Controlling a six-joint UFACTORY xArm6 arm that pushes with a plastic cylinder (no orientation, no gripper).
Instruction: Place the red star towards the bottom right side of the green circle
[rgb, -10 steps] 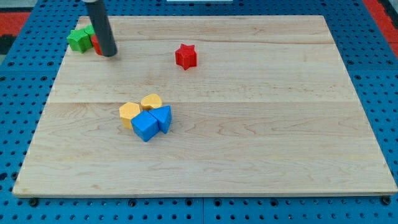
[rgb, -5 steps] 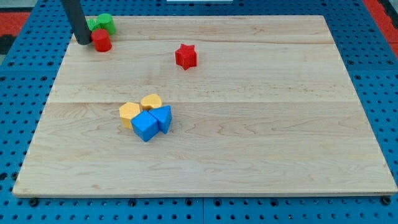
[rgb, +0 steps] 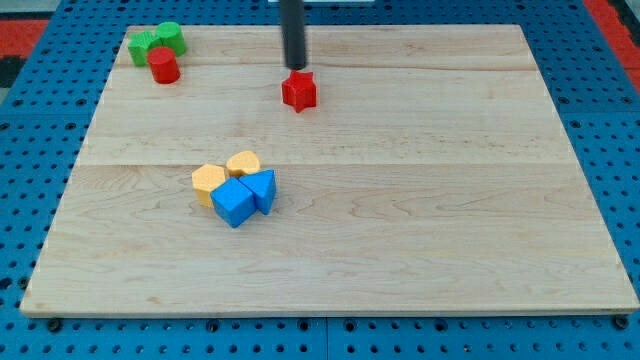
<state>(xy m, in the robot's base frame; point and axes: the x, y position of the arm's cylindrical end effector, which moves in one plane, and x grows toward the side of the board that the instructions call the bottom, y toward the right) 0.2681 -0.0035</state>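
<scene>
The red star (rgb: 298, 91) lies on the wooden board (rgb: 400, 200) in its upper middle. My tip (rgb: 294, 67) stands just above the star in the view, close to its top edge. The green circle (rgb: 169, 37) sits at the board's top left, touching a green star-like block (rgb: 143, 46) on its left. A red cylinder (rgb: 163, 66) stands just below these two.
A cluster of blocks lies left of the board's centre: two yellow blocks (rgb: 209, 182) (rgb: 243, 164) above a blue cube (rgb: 234, 203) and a blue triangular block (rgb: 263, 188). Blue pegboard (rgb: 40, 150) surrounds the board.
My tip has moved from the top left corner, beside the green and red blocks, rightward to just above the red star. The green blocks and red cylinder shifted during the earlier frames.
</scene>
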